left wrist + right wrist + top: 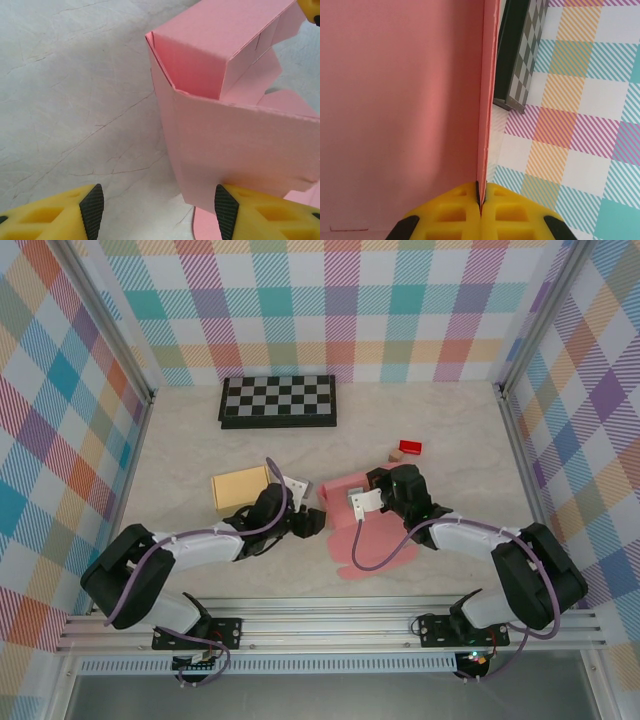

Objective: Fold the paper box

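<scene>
Pink paper box (368, 540) sits near mid-table, a bit twd the right edge and closer to the near edge than the far one. It's partly formed: one end stands up as a hollow sleeve, the rest lies flat on the table (200, 560) as loose flaps. L gripper (312, 522) is just beside the box's left side, low over the surface. In the L wrist cam the L gripper (157, 205) has its jaws well apart w/ nothing clamped. The box (240, 145) stands ahead of the fingers, its lower corner right at the right-hand pad (225, 210); can't tell if they touch. Bare table (65, 100) lies under the other finger. R gripper (360, 502) is at the raised end of the box. In the R wrist cam the R gripper (481, 195) is pinched tight on the thin edge of an upright pink panel (400, 100). Chessboard (278, 400) lies by the far edge, also seen past the panel (520, 60) against the plaid wall (580, 125). Tan box (238, 490) is left of centre, near the L wrist. Red block (410, 447) and small wooden block (394, 455) sit side by side behind the pink box, twd the far right.
</scene>
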